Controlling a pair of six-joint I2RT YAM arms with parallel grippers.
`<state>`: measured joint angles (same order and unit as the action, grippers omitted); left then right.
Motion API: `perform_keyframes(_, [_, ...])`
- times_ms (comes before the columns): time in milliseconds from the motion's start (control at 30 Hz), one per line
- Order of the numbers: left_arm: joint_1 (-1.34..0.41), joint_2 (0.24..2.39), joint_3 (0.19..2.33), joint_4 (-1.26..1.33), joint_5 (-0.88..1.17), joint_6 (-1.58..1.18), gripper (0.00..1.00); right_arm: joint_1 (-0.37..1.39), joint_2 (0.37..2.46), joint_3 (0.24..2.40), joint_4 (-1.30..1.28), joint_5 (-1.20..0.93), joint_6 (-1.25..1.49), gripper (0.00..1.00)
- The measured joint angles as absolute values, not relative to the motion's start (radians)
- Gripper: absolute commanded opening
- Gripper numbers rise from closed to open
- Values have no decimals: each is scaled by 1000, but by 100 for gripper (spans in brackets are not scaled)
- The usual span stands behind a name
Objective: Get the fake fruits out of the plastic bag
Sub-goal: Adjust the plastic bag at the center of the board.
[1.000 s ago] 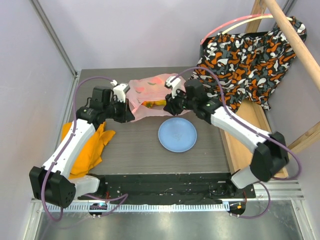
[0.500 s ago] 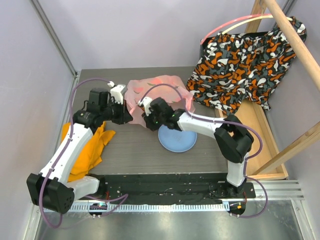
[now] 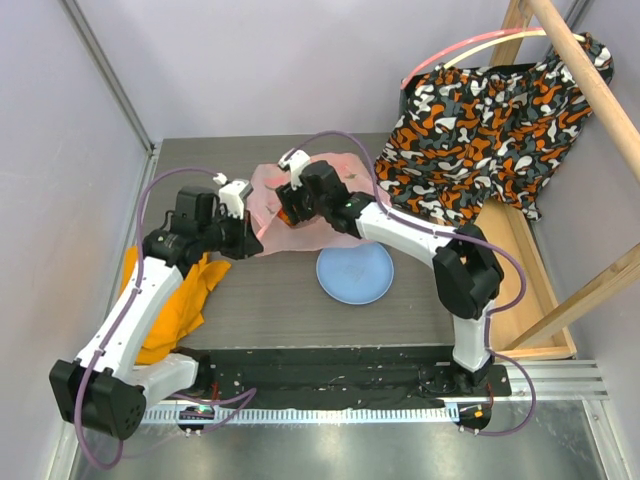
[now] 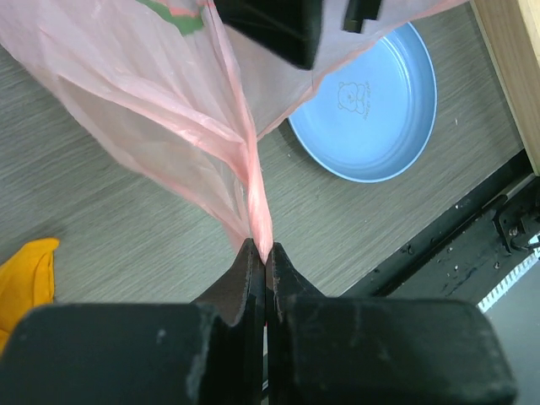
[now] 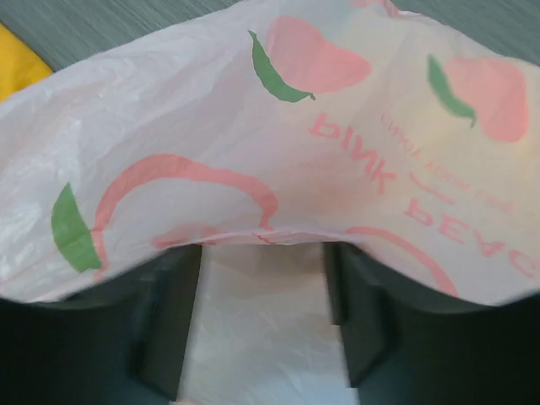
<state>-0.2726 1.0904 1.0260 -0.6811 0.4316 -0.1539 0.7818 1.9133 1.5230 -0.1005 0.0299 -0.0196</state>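
Though bare gray table point(image 3: 270, 310) shows between the plate and the arm bases, the far half is crowded. Patterned fabric point(image 3: 490, 120) hangs off a wooden frame point(image 3: 515, 235) at far right, with its lower left edge just beside the bag. The pink plastic bag point(image 3: 300, 235) lies crinkled at the far middle of the table, with peach prints and lettering on its film. An orange fake fruit can be made out through it. An orange cloth point(image 3: 175, 300) is bunched at the left edge under the left arm, apart from the bag. The blue plate point(image 3: 355, 278) sits on the near side of the bag, its face bare apart from a small bear outline, and its rim is close to the bag's near edge. The left claw point(image 4: 264, 249) is clamped tight on a twisted pinch of the bag's near left corner, with film rising taut from it. The right claw point(image 5: 263, 287) is at the bag's upper left, fingers apart. Film drapes over the tips, and what lies between them is loose.
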Motion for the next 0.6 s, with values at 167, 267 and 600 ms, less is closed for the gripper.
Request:
perform_keyframes(167, [-273,1081,1026,-701,437,-152,0,795,1997,1572,-110,43,61,78])
perform_keyframes(267, [-272,1077,1026,-708,439,-149,0,799,2031,1583,-143,42,129,85])
perform_keyframes(600, [-266,1062,1018,-727,473,-145,0,802,2102,1695,-189,104,245,98])
